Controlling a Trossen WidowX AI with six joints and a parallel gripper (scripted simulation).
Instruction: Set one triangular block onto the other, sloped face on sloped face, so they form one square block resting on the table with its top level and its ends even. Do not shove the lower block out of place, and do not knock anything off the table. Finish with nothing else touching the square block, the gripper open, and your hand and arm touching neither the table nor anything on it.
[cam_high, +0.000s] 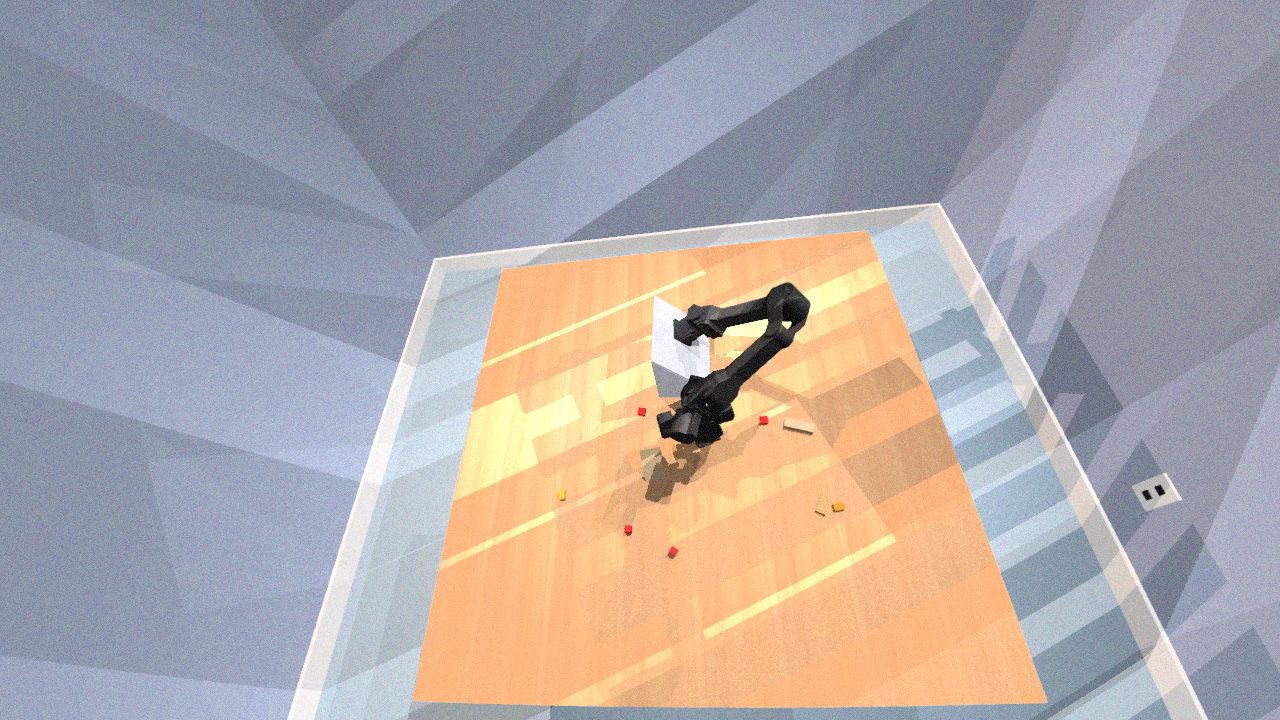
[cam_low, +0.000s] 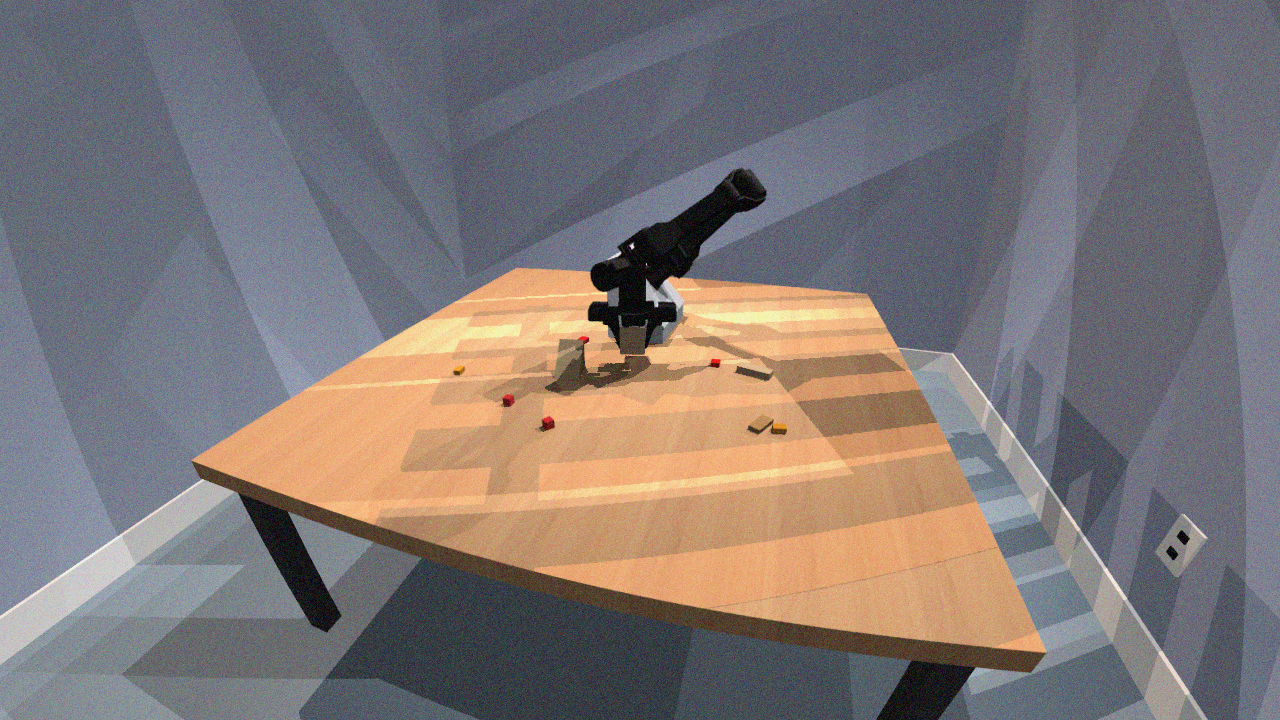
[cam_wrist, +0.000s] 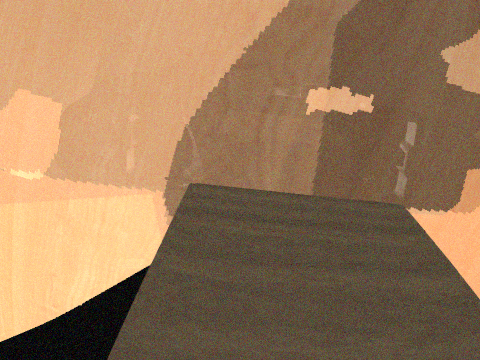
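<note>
One triangular block (cam_low: 632, 343) (cam_wrist: 300, 280) is between the fingers of my gripper (cam_low: 632, 329), which is shut on it. The held block appears raised a little above the table (cam_high: 733, 617) (cam_low: 680, 519), with shadow beneath it in the exterior view. In the wrist view its dark wood-grained face fills the lower middle, and one black finger shows at the lower left. The other triangular block (cam_high: 650, 462) (cam_low: 569, 360) stands on the table, left of the gripper in the exterior view. The arm hides the fingertips in the top view.
Red cubes (cam_high: 641, 411) (cam_high: 763, 420) (cam_high: 628, 529) (cam_high: 673, 551) lie around the blocks. A tan plank (cam_high: 798, 426) (cam_low: 754, 369) lies to the right. A smaller tan piece (cam_low: 759, 424) is beside an orange piece (cam_low: 778, 428). A yellow piece (cam_high: 562, 494) (cam_low: 459, 369) lies left.
</note>
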